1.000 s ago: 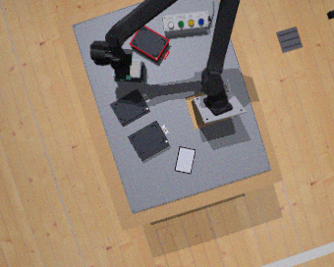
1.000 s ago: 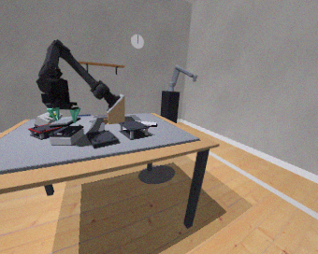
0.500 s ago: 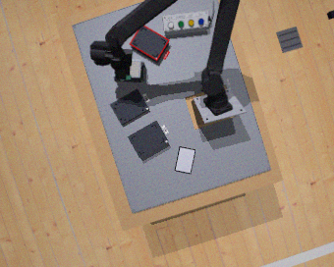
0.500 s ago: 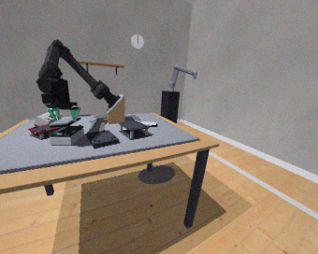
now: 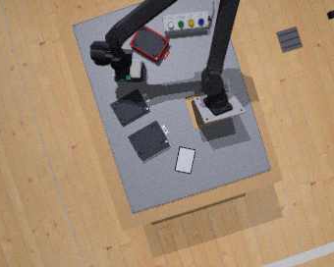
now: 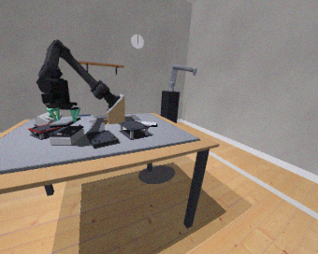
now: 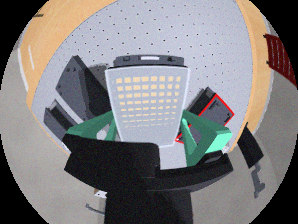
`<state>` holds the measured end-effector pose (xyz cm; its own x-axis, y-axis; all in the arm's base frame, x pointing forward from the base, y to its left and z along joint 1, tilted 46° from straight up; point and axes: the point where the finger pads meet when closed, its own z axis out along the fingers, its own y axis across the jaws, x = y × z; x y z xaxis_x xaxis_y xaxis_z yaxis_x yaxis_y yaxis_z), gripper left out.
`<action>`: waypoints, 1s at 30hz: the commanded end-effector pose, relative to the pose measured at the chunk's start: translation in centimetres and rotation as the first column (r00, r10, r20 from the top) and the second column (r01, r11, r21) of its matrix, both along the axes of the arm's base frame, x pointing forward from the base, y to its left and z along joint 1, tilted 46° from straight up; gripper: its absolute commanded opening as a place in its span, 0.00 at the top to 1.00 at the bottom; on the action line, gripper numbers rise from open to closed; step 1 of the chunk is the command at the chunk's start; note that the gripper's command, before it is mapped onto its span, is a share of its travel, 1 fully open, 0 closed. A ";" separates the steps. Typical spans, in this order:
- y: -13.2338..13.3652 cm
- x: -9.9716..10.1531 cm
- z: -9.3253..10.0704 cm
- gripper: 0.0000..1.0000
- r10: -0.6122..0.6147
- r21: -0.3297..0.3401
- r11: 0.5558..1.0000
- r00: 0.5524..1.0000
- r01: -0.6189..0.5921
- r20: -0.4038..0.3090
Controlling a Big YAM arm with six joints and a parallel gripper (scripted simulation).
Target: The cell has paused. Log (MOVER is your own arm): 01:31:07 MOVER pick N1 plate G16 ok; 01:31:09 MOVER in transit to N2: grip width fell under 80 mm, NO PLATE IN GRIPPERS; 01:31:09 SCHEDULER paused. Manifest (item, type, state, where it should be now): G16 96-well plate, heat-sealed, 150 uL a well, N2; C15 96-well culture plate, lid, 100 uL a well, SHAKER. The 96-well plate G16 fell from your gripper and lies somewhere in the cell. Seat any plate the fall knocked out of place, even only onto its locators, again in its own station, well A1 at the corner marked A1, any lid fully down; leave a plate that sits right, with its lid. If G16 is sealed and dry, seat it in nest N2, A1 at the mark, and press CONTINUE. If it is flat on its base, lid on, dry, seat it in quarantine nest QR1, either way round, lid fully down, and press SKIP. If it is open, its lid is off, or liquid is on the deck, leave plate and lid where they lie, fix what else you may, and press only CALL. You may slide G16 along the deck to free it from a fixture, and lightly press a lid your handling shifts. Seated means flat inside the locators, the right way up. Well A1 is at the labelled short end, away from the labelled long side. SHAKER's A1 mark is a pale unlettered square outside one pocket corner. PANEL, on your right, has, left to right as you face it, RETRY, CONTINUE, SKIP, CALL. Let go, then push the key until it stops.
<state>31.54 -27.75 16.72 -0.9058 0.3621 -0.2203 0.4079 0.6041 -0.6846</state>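
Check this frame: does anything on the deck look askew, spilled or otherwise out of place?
A white rectangular plate or lid lies loose on the grey deck, outside every nest. Below the empty gripper lies a sealed 96-well plate. No spill is visible.

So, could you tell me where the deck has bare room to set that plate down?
Bare grey deck lies beyond the white plate toward the near table edge. It is crowded around the gripper, between the red-rimmed nest and dark nest.
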 end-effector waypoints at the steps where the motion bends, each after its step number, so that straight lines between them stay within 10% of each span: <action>1: -1.2 1.5 1.8 1.00 0.000 -0.016 1.000 0.999 0.001 0.040; 30: -2.5 0.1 -1.7 1.00 -0.001 -0.001 1.000 1.000 0.001 0.008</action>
<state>32.00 -30.05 15.82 -0.9003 0.3623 -0.2413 0.4230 0.5971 -0.6816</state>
